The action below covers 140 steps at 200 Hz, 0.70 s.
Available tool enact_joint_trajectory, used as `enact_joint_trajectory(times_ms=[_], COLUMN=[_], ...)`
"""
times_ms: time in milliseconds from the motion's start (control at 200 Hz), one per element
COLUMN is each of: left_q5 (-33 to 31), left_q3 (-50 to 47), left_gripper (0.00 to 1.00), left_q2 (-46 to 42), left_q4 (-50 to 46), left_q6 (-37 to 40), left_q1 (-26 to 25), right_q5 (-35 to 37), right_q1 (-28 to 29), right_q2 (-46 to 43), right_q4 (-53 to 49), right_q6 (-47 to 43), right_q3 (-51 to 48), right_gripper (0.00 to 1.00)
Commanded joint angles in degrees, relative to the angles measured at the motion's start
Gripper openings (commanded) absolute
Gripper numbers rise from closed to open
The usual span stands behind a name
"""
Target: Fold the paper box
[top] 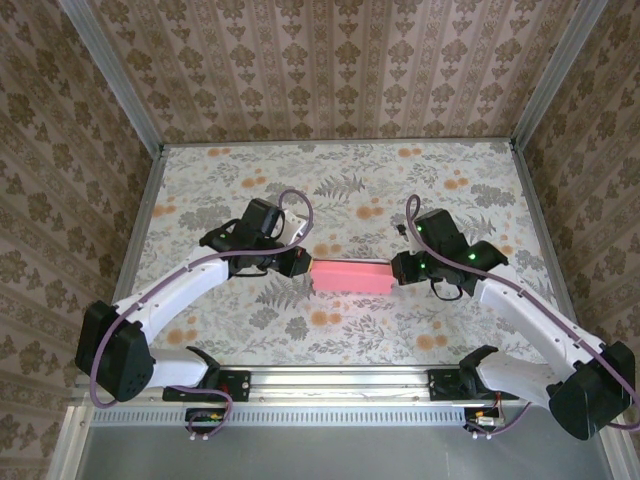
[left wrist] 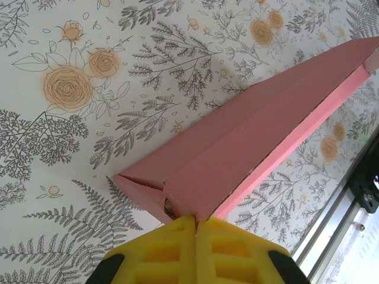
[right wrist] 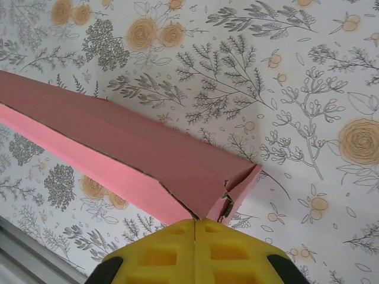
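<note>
Left gripper [left wrist: 195,220] and right gripper [right wrist: 195,222] are pinching opposite ends of the long pink cardboard box [top: 350,276]. It's looking light and creasable, so gripping the stiffer folded ends seems best.

the right gripper [right wrist: 195,223] had its yellow fingers [right wrist: 160,254] pressed together at the bottom edge, pinching the near end of the paper box [right wrist: 118,148]. the pink box stretched away to the upper left, long and narrow, over the flowered table [right wrist: 284,89]. its end flaps gaped slightly beside the fingertips.
</note>
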Motion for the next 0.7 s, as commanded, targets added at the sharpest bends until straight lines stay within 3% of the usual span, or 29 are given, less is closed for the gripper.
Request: enact_joint_trajectory(times_ms=[0, 695], left_q5=[-0.7, -1.2], left_q3=[-1.4, -0.7], left_gripper=[0.0, 0.0], left_q2=[0.6, 0.9], left_q4=[-4.1, -5.0], left_q6=[1.3, 1.7], left_q1=[-0.6, -0.6], right_q5=[2.3, 1.5], right_q1=[0.4, 0.5], right_q2=[-1.2, -0.9], right_q4=[-2.5, -2.1], right_q6=[0.0, -0.2], right_q3=[-0.2, -1.0], right_gripper=[0.07, 0.05])
